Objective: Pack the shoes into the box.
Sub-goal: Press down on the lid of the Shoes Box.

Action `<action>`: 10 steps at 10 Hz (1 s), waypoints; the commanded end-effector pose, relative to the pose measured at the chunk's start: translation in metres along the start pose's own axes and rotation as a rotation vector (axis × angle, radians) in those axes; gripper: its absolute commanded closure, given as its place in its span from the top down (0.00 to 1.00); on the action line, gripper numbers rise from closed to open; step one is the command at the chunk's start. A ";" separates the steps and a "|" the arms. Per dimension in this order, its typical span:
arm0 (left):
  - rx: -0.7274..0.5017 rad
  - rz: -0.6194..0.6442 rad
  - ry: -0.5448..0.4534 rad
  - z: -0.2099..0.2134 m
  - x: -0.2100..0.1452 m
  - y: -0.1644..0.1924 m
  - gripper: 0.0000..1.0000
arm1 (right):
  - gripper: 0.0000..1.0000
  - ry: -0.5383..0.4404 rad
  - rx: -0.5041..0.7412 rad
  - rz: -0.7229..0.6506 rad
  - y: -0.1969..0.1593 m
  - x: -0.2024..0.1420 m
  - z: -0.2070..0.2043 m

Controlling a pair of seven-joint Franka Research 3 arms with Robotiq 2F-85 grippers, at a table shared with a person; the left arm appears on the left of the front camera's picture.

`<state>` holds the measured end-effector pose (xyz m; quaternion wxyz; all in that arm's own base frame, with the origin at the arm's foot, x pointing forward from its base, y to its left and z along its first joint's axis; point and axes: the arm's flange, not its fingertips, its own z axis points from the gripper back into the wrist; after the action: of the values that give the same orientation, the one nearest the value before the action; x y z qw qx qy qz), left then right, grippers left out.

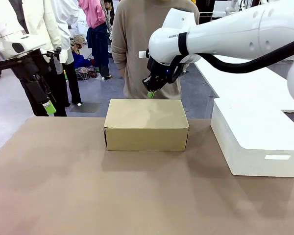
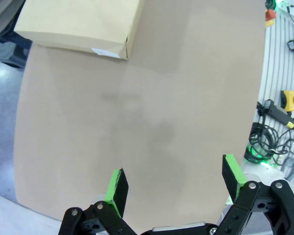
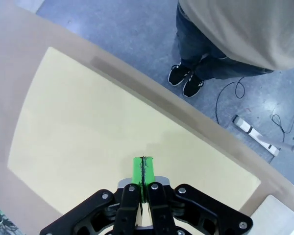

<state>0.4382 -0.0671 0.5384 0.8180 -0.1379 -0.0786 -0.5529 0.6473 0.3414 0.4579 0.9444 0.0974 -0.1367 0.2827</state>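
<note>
Brown covering spreads over the table (image 1: 88, 196) through the lower half of the front view, with grey floor and standing people behind it along the top. At centre frame sits the box (image 1: 146, 125), tan cardboard with its flat lid down; the same box shows in the upper left of the left wrist view (image 2: 78, 24), with a small white label on one side wall, and as a pale yellow-tan top across the middle of the right wrist view (image 3: 112, 147). A person in a beige top (image 1: 137, 44) stands just behind it at upper centre. At the right edge of the front view lies a bigger white box (image 1: 257, 142), well apart from the cardboard one. The right gripper (image 1: 151, 93) hangs above the far edge of the lid at upper centre, fingers pressed together with nothing between the green pads (image 3: 144, 169). The left gripper (image 1: 49, 106) is raised at the upper left, off the table's far left corner; in its wrist view (image 2: 174, 183) the fingers stand wide apart over bare table.
</note>
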 end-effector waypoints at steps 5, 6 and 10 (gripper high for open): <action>-0.003 0.006 0.007 0.003 -0.001 0.000 1.00 | 0.00 0.076 -0.093 -0.020 -0.003 0.008 -0.044; -0.003 0.006 0.007 0.003 -0.001 0.000 1.00 | 0.00 0.093 -0.104 -0.018 -0.004 0.007 -0.052; -0.003 0.006 0.007 0.003 -0.001 0.000 1.00 | 0.00 0.049 -0.088 0.044 0.018 0.012 0.000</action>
<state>0.4383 -0.0671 0.5383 0.8180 -0.1380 -0.0785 -0.5529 0.6518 0.3598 0.4396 0.9451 0.0589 -0.1253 0.2960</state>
